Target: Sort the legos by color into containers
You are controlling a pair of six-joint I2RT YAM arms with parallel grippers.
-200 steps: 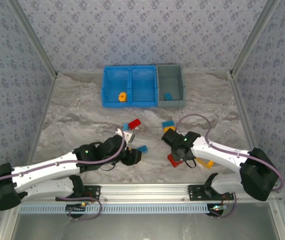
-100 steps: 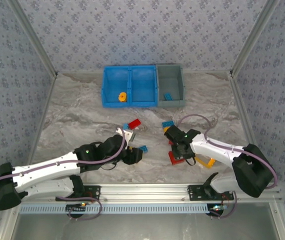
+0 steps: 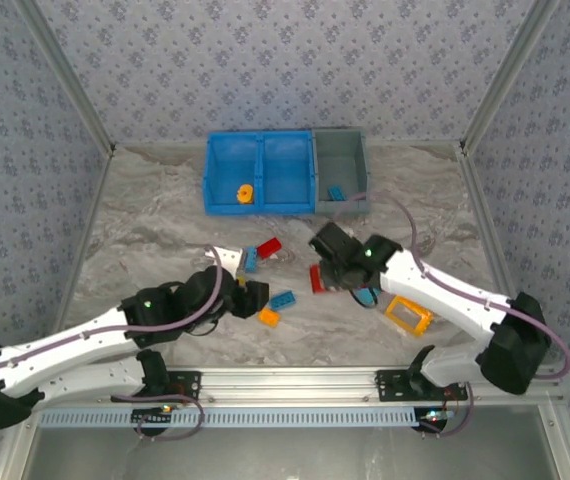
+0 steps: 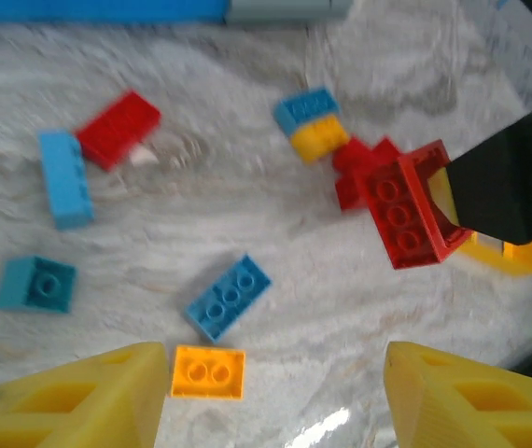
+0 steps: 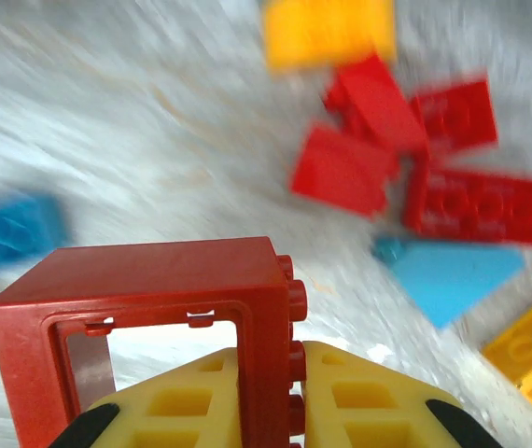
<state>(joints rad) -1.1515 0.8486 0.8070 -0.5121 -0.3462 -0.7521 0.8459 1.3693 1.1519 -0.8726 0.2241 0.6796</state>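
At the near edge of the bench (image 3: 145, 230), 2 arms reach inward over scattered legos.

- Left jaws: spread wide, holding nothing, hovering well above the bench.
- Orange brick (image 4: 208, 371): 1, hollow underside up, flat on the bench between the left fingers (image 4: 70, 401), closer to 1 of them.
- Blue brick (image 4: 229, 297): 1, hollow underside up, set diagonally just beyond the orange brick.
- Teal brick (image 4: 35, 284): 1, well to the side of the blue brick.
- Yellow frame (image 3: 407, 315): 1, flat on the bench beside the right arm.
- Right jaws: pinching 1 red frame (image 5: 145, 317) by a single wall, 1 finger on each side of it. The frame is near the bench's middle.
- Red bricks (image 5: 406, 140): several close together beyond the red frame, blurred.
- Blue-and-yellow pair (image 4: 313, 121): 2 bricks touching.
- Red brick (image 4: 118, 129) and light-blue brick (image 4: 65, 177): just beside each other.
- Bins: 3 in a joined row at the far side.
  - Left blue bin (image 3: 227, 170): holds 1 round orange piece (image 3: 244, 194).
  - Middle blue bin (image 3: 287, 170).
  - Grey bin (image 3: 345, 160): holds 1 small blue piece (image 3: 336, 193).
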